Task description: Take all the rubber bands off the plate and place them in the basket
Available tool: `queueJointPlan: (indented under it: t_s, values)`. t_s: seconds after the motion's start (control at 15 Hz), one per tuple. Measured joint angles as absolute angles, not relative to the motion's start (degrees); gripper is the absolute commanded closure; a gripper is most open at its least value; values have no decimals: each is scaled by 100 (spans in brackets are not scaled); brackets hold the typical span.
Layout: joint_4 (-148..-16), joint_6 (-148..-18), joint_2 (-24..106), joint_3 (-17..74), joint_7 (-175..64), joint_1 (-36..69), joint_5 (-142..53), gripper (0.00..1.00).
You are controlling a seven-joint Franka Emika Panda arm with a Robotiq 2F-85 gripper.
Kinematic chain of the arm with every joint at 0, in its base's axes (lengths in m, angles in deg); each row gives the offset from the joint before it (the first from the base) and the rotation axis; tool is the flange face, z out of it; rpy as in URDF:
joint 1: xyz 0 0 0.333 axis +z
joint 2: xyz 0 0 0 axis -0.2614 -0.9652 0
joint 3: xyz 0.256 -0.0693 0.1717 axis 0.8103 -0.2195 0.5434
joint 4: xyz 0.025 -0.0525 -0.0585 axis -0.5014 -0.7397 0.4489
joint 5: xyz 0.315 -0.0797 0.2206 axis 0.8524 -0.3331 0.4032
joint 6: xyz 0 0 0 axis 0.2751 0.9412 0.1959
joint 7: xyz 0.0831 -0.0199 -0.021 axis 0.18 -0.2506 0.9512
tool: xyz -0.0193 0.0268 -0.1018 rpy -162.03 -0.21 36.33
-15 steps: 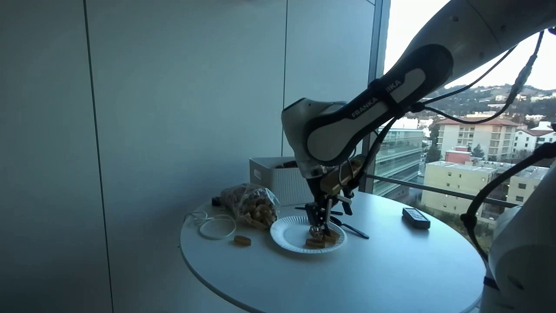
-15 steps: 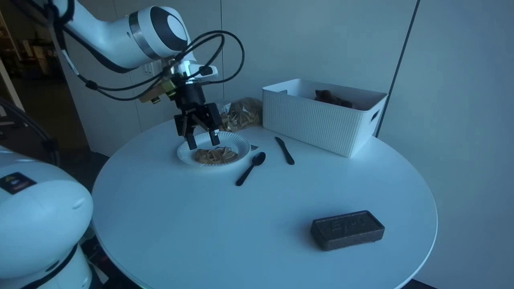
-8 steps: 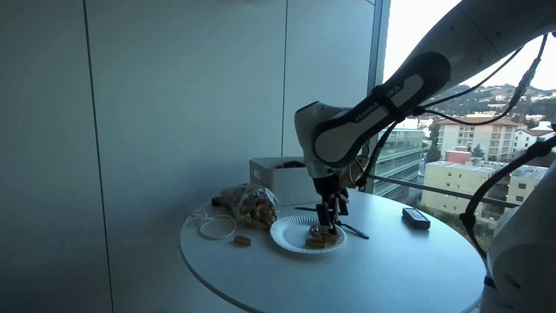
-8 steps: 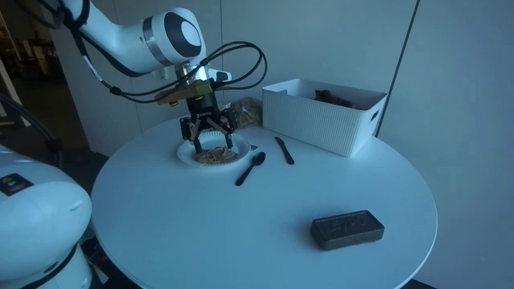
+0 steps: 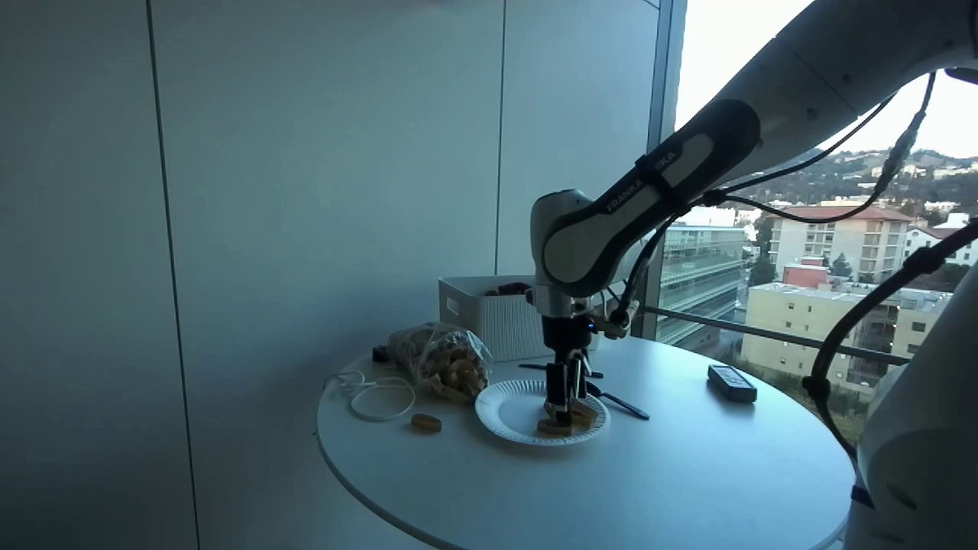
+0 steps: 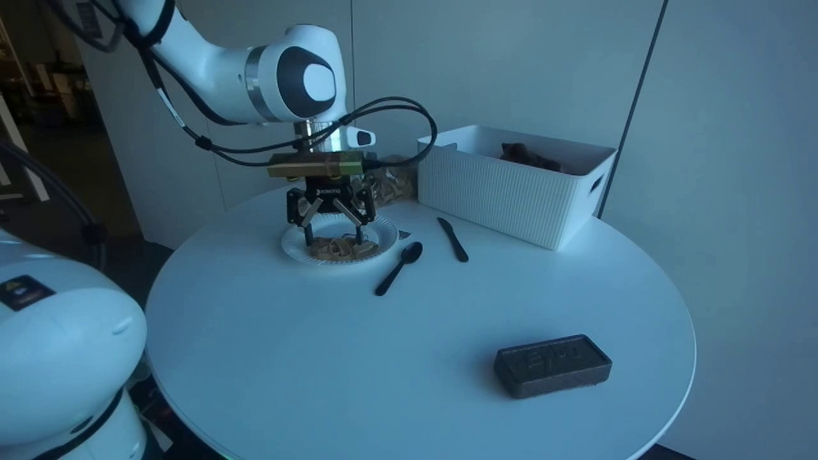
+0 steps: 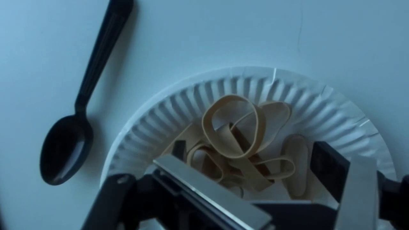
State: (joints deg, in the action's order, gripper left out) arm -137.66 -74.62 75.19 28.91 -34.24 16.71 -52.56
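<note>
Rubber bands [image 6: 340, 249], thin tan loops in a tangle, lie on the round white paper plate [image 5: 508, 410], and over that plate the black two-fingered gripper [image 6: 334, 239] stands with most of the tangle between its spread jaws, so I'd call this the grasp, with closing and lifting called for next.

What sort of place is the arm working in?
Likely an upper-floor office or lab room: an Expo eraser lies on the round white table, and a tall window looks down over rooftops.
</note>
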Motion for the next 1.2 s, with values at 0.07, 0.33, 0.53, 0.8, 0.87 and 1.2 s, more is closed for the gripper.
queueJointPlan:
  t_s: [0.07, 0.33, 0.53, 0.8, 0.87, 1.2]
  values:
    - [-13765, -7487, 7459, 2841, -3275, 1671, -5103, 0]
    - [-13759, -7536, 7223, 2688, -2851, 1667, -4730, 26]
    - [-13722, -7559, 7171, 2644, -2714, 1656, -4677, 43]
    - [-13672, -7558, 7177, 2640, -2623, 1657, -4575, 72]
    - [-13666, -7558, 7182, 2640, -2620, 1657, -4566, 78]
    - [-13657, -7568, 7194, 2640, -2620, 1657, -4564, 95]
